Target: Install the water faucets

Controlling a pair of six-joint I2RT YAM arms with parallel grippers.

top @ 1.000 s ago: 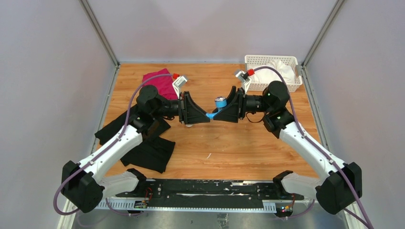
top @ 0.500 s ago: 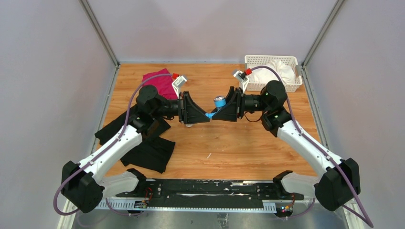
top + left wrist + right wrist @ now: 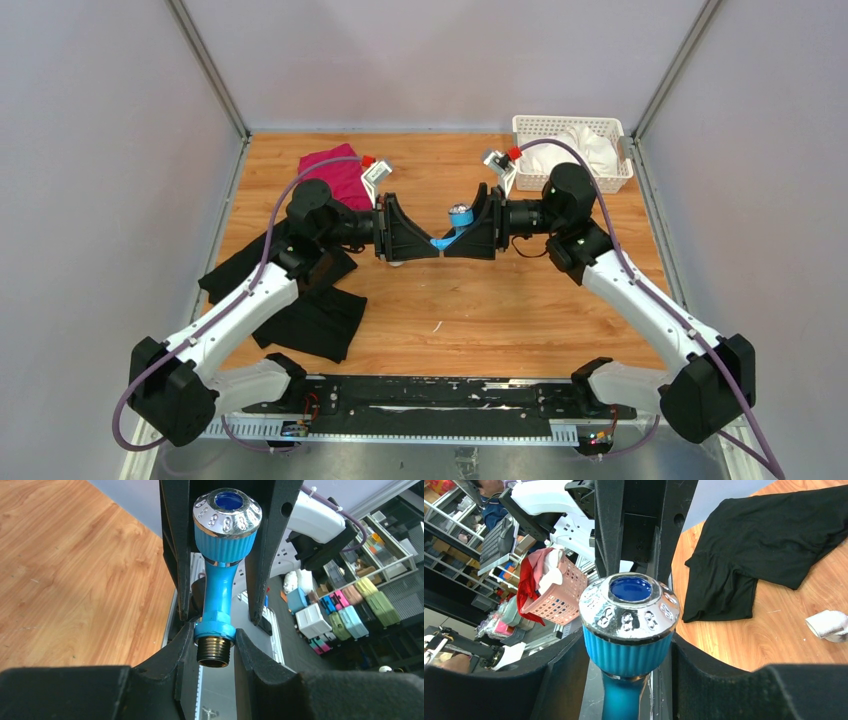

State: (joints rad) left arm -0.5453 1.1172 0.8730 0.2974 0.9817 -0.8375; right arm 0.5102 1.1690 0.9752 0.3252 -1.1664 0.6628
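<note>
The bright blue water faucet [image 3: 455, 226] hangs in the air over the middle of the table, between both grippers. My left gripper [image 3: 436, 243] is shut on the collar just above its brass thread [image 3: 214, 652]. Its blue stem [image 3: 218, 587] rises to the silvery knob [image 3: 227, 507]. My right gripper [image 3: 461, 215] comes from the opposite side, its fingers [image 3: 566, 665] closing around the ribbed blue knob [image 3: 629, 652]. In the left wrist view the right gripper's black fingers [image 3: 175, 550] flank the knob.
Black clothing [image 3: 300, 310] and a magenta cloth [image 3: 338, 175] lie on the left of the wooden table [image 3: 520, 310]. A white basket [image 3: 570, 150] with white cloth sits at the back right. A small white piece [image 3: 826, 625] lies on the wood.
The right arm's wrist has shifted slightly left and turned a little around the knob. The left arm and the faucet stay where they were.
</note>
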